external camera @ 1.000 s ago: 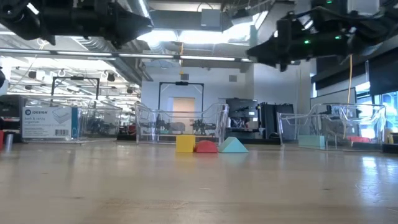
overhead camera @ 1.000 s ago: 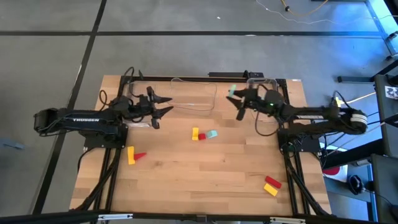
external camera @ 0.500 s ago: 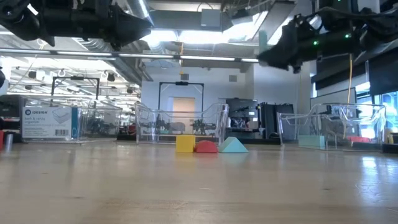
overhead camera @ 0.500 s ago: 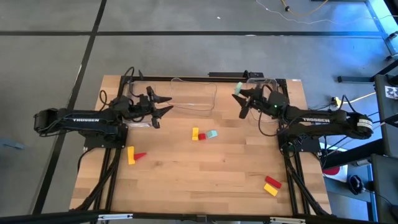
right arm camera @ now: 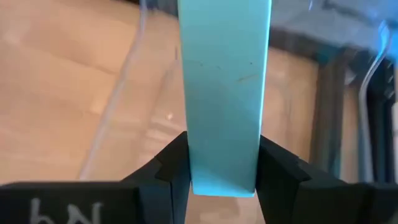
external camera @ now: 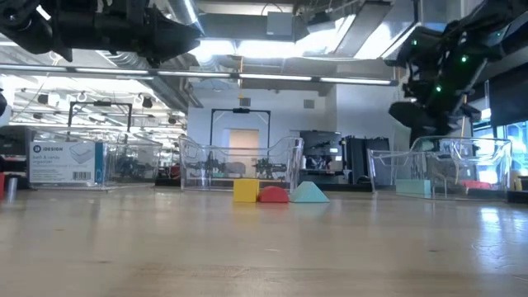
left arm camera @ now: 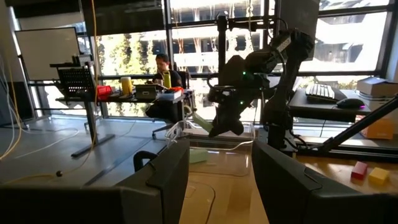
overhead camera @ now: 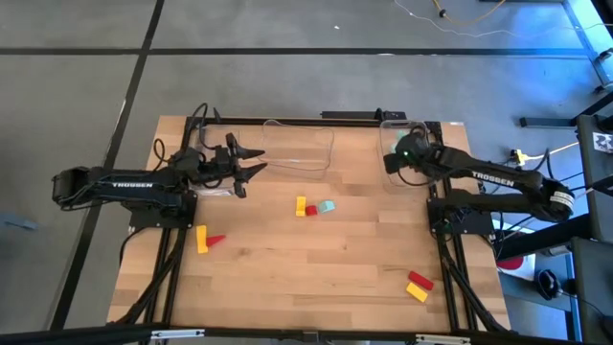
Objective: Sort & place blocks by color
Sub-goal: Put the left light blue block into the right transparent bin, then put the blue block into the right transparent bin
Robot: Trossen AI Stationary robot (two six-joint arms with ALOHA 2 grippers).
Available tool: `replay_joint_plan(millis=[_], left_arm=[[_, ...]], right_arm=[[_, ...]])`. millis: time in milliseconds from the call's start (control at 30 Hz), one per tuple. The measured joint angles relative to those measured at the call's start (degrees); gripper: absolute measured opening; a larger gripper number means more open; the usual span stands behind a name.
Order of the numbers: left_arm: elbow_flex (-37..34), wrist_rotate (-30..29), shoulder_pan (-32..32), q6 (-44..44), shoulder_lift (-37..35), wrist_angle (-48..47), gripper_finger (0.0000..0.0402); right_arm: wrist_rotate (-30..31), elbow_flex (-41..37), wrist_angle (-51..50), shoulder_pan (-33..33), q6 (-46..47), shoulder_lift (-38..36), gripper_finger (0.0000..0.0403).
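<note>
The table (overhead camera: 316, 259) holds scattered blocks. Both arms read TROSSEN. The left gripper (overhead camera: 257, 161) hangs spread beside the middle bin (overhead camera: 299, 146). The right gripper (right arm camera: 222, 180) pinches a teal block (right arm camera: 224, 93) over the right bin (overhead camera: 400, 125).

High view overhead; low view table-level; 2 wrist views.

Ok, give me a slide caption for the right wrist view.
Right hand gripping a light teal block above a clear bin.

Bright even overhead light; low view backlit by ceiling glare; wrist close-up blurred.
</note>
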Motion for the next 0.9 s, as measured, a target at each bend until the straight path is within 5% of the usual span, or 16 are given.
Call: replay_joint_plan(millis=[267,567,900], left_arm=[[0.0,0.0,0.0,-0.11,0.0,0.0,0.0165],[0.0,-0.08,0.0,0.02,0.0,0.02,0.0165],[0.0,-0.17,0.0,0.09,0.0,0.03,0.0165]], right_arm=[[-6.32,-2.63,3.1,-4.59,0.6,0.02,0.0135],[-7.62,-3.96,4.5,-5.82,0.49,0.0,0.0192],[-8.65,-3.96,7.19,-5.8,-1.7,0.0,0.02]])
